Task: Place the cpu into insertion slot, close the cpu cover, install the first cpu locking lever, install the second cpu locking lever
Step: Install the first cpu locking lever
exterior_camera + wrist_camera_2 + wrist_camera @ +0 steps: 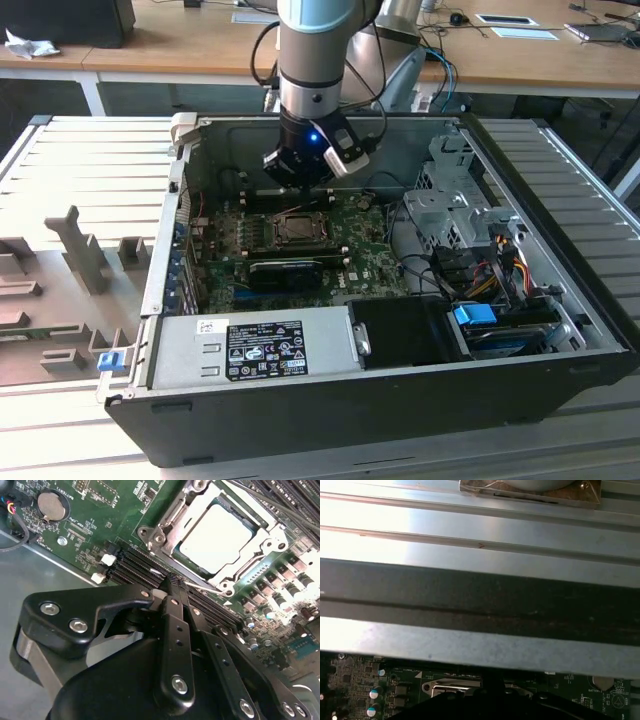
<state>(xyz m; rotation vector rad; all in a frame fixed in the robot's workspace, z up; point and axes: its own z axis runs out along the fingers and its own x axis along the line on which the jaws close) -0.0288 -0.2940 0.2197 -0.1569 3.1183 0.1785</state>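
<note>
The cpu, a silvery-grey square, lies in the insertion slot on the green board inside the open computer case. The cpu cover, a silver frame, lies flat around the chip. A thin wire locking lever runs along the socket's edge beside the memory slots. My gripper hangs just behind the socket in the exterior view. Its black fingers are shut together, and their tips touch or nearly touch that lever rod. Whether they pinch it I cannot tell.
Black memory slots flank the socket, and a coin battery sits further off. A long black card, the power supply, a drive cage and cables crowd the case. Grey fixtures stand on the exterior view's left.
</note>
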